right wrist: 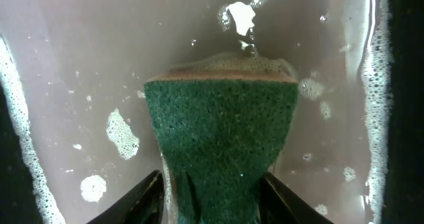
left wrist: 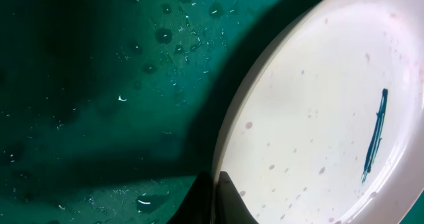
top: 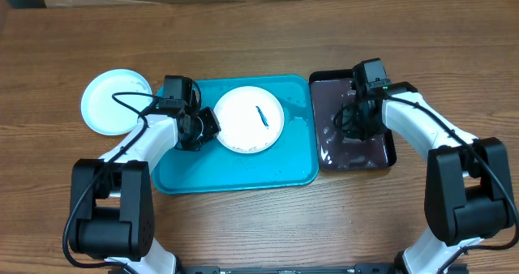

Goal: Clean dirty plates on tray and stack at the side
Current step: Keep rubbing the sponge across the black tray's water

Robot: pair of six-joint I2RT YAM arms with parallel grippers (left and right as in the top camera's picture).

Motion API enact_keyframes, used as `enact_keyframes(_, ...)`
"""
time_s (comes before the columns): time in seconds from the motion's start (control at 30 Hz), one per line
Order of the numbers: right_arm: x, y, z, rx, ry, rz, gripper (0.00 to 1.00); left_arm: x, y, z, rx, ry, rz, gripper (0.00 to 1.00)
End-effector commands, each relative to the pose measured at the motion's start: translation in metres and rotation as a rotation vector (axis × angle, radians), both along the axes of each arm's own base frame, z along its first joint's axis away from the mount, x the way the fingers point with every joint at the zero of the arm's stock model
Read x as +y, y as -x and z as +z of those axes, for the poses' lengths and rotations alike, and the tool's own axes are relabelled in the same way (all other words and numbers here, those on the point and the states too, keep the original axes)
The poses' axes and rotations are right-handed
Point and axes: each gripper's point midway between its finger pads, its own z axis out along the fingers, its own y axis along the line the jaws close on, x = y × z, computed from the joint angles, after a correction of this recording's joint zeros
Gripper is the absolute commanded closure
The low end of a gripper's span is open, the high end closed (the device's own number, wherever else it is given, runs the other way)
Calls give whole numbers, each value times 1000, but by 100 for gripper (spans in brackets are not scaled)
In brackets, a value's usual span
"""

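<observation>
Right wrist view: low in frame the right gripper (right wrist: 212, 179) clamps the green sponge (right wrist: 218, 118), dipped into suds in the black tray (right wrist: 66, 65) beyond, likely loading it for wiping. Left wrist view: at bottom centre the left gripper (left wrist: 213, 192), pinched narrow on the rim, steadies the white plate (left wrist: 311, 118) on the turquoise tray (left wrist: 79, 85), teal smear (left wrist: 375, 134) far right.

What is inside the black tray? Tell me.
Cloudy water with foam patches and a green sponge, pinched in the right hand. The black tray floor under the sponge is hidden.
</observation>
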Motion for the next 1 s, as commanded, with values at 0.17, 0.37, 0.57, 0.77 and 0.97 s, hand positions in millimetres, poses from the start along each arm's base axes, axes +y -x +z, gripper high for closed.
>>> enact_keyframes(0.17, 2, -1, 0, -29, -19, 0, 96, -1, -4, 1, -9, 3, -24, 96)
enact_keyframes(0.37, 5, -17, 43, -53, -21, 12, 96, -1, -4, 1, -9, 3, -24, 95)
enact_keyframes(0.57, 5, -17, 83, -66, -16, 37, 96, -1, -4, 1, -9, 3, -24, 96)
enact_keyframes(0.77, 5, -13, 86, -61, -11, 55, 96, -1, -4, 1, -9, 3, -24, 96)
enact_keyframes(0.97, 6, -18, 87, -81, -15, 55, 96, -1, -4, 1, -9, 3, -25, 96)
